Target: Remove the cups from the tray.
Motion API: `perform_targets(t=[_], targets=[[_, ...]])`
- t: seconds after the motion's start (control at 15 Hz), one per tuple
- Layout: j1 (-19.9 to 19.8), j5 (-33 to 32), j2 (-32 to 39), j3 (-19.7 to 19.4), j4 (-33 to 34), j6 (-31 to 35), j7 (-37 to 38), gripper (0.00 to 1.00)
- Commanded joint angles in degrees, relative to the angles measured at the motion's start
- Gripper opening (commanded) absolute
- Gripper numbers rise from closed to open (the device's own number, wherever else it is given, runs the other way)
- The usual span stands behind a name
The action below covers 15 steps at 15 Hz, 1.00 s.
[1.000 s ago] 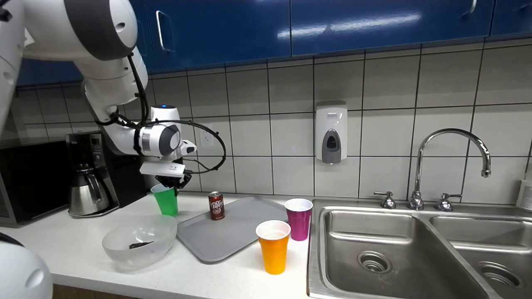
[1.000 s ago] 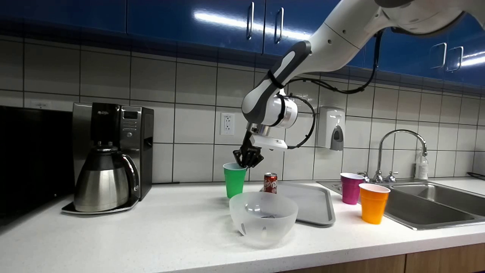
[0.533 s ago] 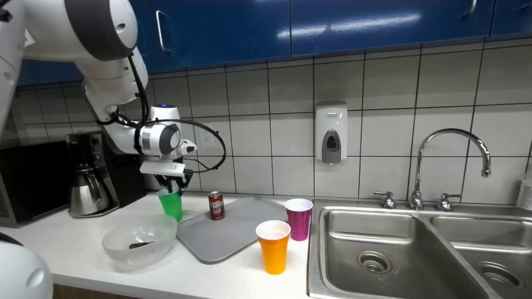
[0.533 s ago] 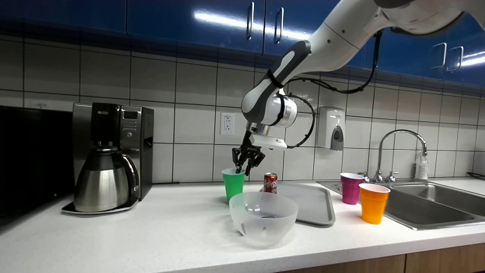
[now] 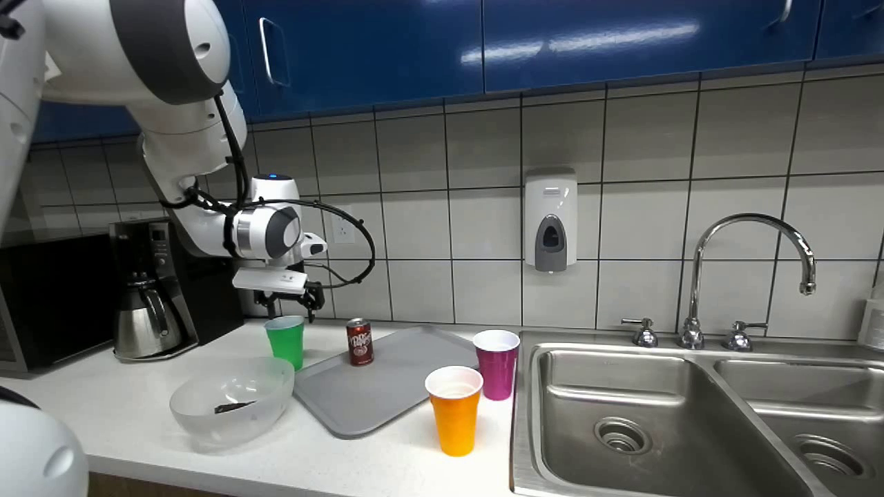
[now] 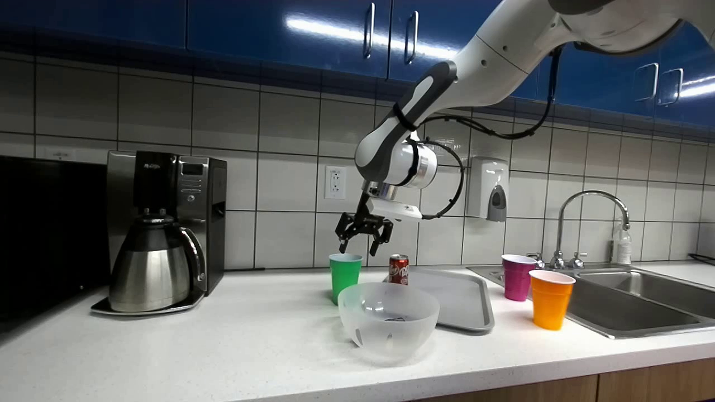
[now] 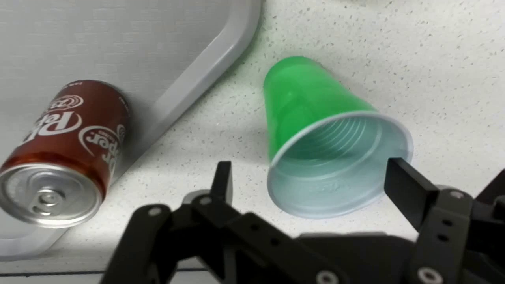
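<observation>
- The black two-fingered gripper (image 6: 358,249) has parted its fingers (image 7: 410,191) within the last second; they now stand wide apart and hold nothing. They hover over the tapered green plastic tumbler (image 5: 286,345); whether a tip brushes its rim, I cannot tell.
- A second ago the green tumbler leaned at the fingers; now it stands upright by itself on the white speckled counter (image 6: 223,352), just beside a corner of the flat grey rectangular tray (image 5: 400,390) and not touching it. I take this as the release, probably the last the task needs; lifting away straight up looks safest, since a sideways nudge could tip so light a cup.
- Its long axis is vertical, mouth up toward the gripper, narrower base down. In the wrist view that axis runs aslant, base to the upper left, mouth to the lower right.
- An upright dark red metal soda can (image 5: 360,342) stands on the tray.
- Near the tray sits a frosted round bowl (image 6: 391,340).
- Farthest from the gripper, the purple plastic tumbler (image 5: 496,373) and the orange plastic tumbler (image 5: 456,421) are also off the tray, upright on the counter near the steel sink (image 5: 528,428), mouths up.
</observation>
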Motion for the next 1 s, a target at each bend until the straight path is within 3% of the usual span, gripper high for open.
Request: perform_targets(t=[0.0,0.67,0.73,0.8,0.87,0.93], targets=[[0.76,-0.66,0.51,-0.54,1.68,-1.12,2.48,1.0],[-0.37,1.46,1.13,1.49,2.33,-1.06,0.81,1.0],[-4.24,4.52,-4.4,3.42,-5.38,0.95,-3.77,1.0],[-5.72,6.42,-6.08,4.72,-7.21,2.53,-6.3,1.0],[-1.45,3.07,-0.62,1.79,-0.95,0.7,-1.15,1.0],[-2.7,4.42,-1.59,2.56,-2.35,1.43,-3.01,1.0]])
